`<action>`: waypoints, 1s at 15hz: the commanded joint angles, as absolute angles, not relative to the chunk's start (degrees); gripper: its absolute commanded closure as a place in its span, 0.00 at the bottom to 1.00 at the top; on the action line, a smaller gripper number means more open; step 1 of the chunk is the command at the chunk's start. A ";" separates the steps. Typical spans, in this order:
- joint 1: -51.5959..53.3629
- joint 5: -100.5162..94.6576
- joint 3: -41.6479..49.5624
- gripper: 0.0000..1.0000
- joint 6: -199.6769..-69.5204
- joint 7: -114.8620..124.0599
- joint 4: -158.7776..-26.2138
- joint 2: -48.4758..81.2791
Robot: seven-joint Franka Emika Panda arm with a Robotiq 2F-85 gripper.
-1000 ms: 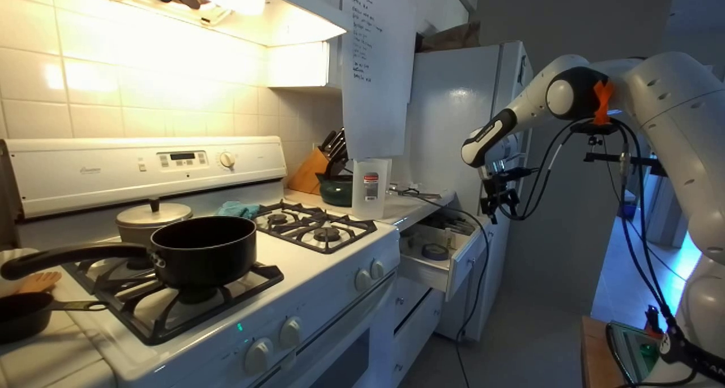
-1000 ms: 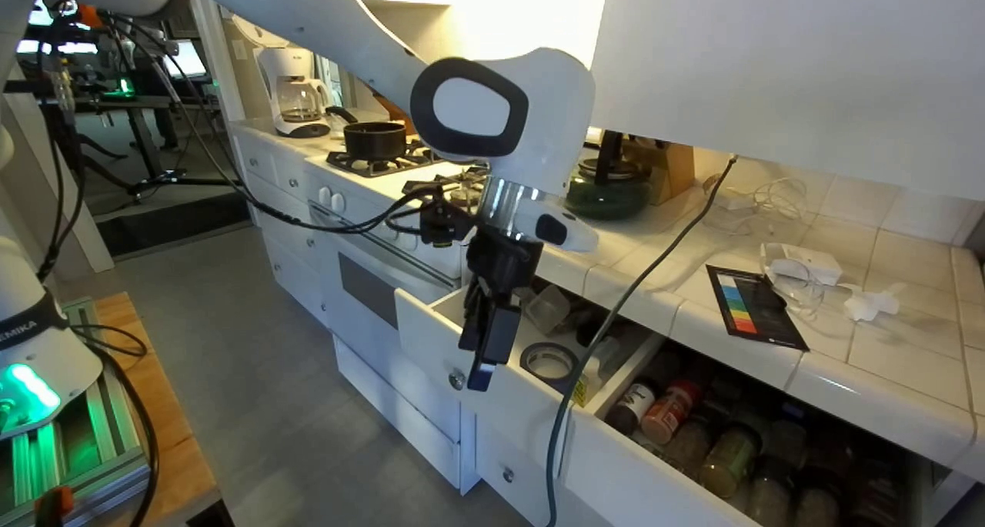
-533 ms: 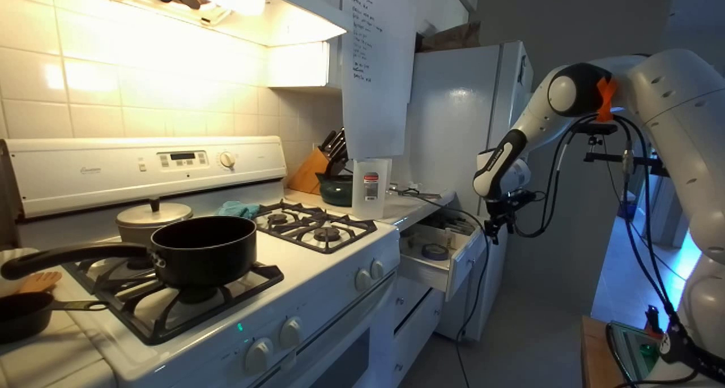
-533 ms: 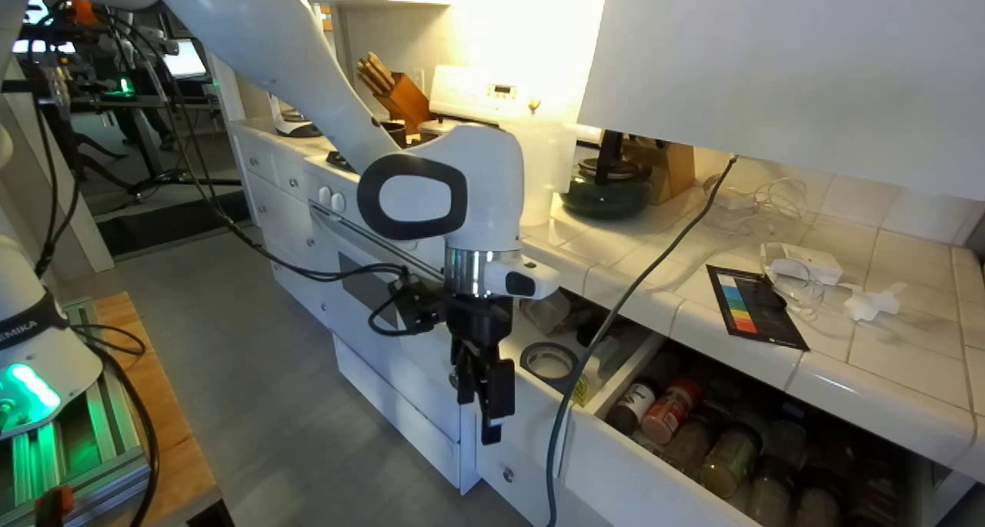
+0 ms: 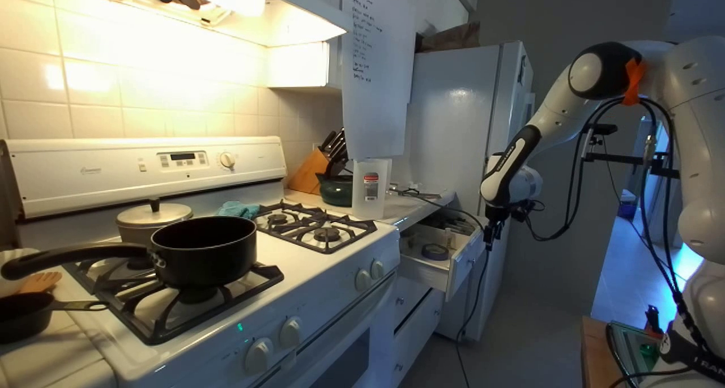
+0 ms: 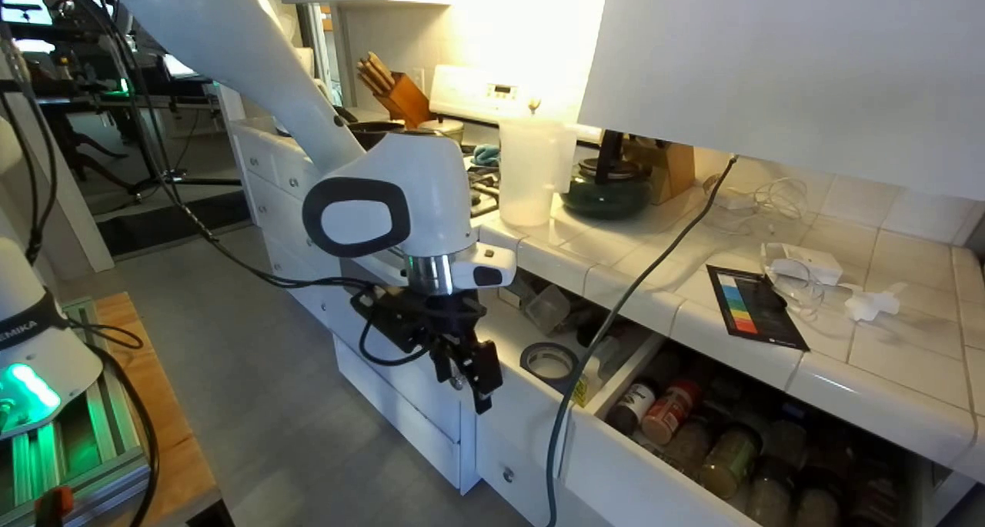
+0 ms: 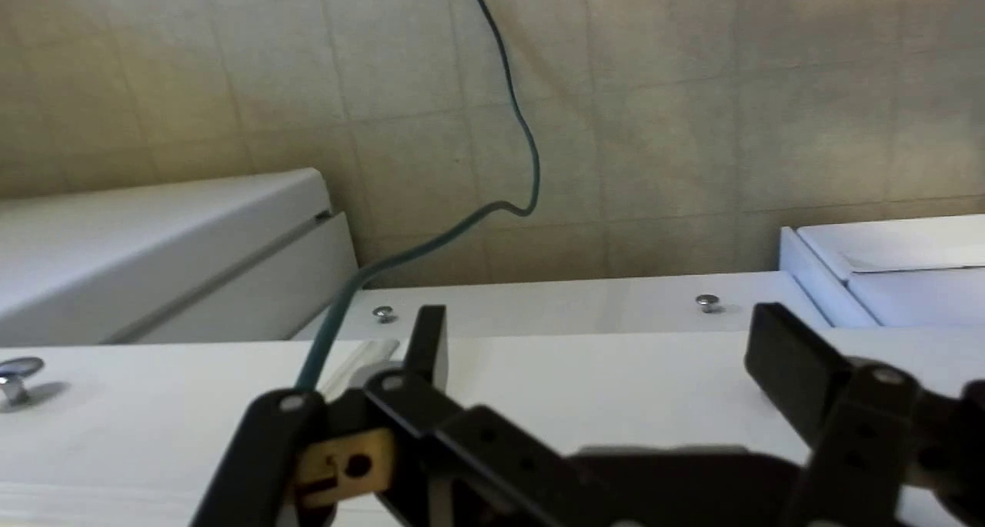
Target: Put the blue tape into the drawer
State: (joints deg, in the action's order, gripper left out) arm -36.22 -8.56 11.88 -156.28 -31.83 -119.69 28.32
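Arm [image 6: 277, 88] drawn back; fingers [image 7: 800, 373] spread wide, empty; blue tape [image 5: 435, 256] apart from them, inside drawer [image 5: 460, 270].

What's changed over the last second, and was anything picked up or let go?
The arm drew back toward its base, and the open gripper sank lower in both exterior views. Nothing was visibly grasped or released. The blue tape stayed inside the open drawer.

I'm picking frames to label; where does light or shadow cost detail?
In both exterior views, the wall behind the stove burns partly to white; in an exterior view, most jars sit in shadow; in the wrist view, the floor is patchily lit, without burnt-out spots.
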 commanded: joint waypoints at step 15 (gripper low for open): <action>-49.77 7.06 -2.04 0.00 -167.06 -49.71 -121.59 28.97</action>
State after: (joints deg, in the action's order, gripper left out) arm -50.27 6.65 -2.32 -166.31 -52.63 -121.37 28.32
